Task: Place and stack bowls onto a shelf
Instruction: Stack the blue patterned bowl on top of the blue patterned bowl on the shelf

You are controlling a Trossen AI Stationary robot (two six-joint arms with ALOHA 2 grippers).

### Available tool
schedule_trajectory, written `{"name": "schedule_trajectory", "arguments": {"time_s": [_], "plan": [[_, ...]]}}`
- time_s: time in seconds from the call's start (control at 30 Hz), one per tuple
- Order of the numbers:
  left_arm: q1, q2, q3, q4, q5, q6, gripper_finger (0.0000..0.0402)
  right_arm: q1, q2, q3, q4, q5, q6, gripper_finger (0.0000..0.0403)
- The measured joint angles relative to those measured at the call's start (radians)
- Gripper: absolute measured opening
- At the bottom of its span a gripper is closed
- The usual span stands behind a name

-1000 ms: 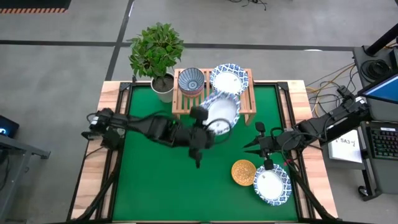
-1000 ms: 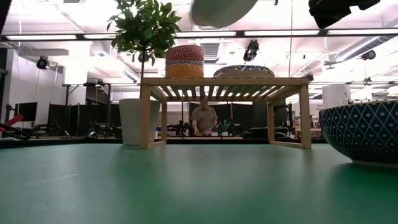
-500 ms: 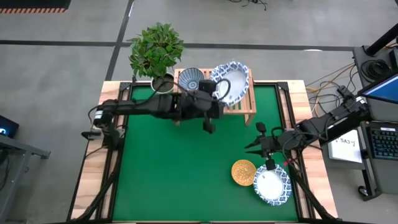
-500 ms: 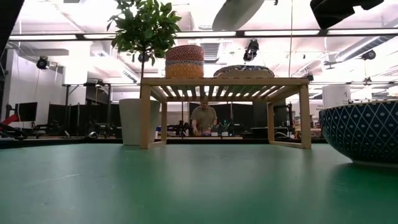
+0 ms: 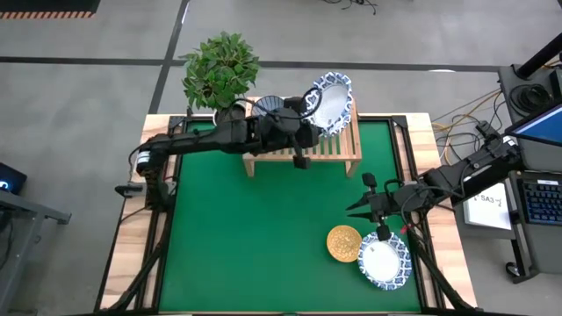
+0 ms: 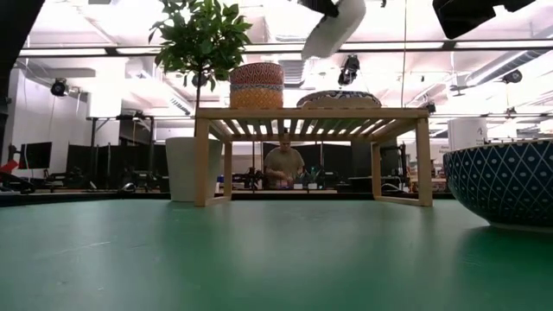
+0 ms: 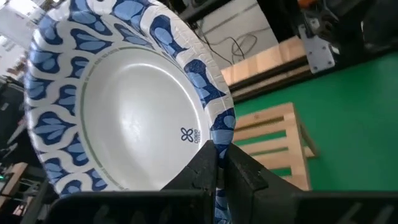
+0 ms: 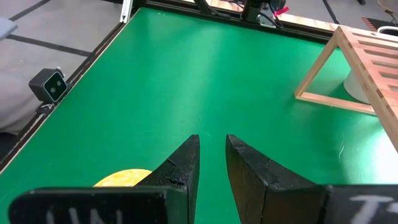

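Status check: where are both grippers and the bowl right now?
Left gripper shut on white bowl, tilted above shelf. Right gripper empty, fingers parted, over the mat near yellow bowl. Nothing blocking.

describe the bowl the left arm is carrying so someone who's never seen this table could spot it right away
Find the wooden shelf at the far edge of the green table, beside the potted plant. Above the shelf's right end, the left gripper pinches the rim of a white bowl with a blue patterned rim. Unlike the bowls resting on the shelf and the table, it is tilted steeply in mid-air.
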Motion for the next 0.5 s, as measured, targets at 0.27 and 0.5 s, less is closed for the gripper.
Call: {"name": "schedule_trajectory", "arguments": {"time_s": [0.27, 0.5], "plan": [[0.036, 0.083, 0.000, 0.045, -0.005, 0.035, 0.0000, 0.001, -0.003, 0.000, -0.021, 0.002, 0.005, 0.0068], [0.068, 0.128, 0.000, 0.033, -0.027, 0.026, 0.0000, 0.004, -0.007, 0.000, -0.023, 0.003, 0.006, 0.0068]]}}
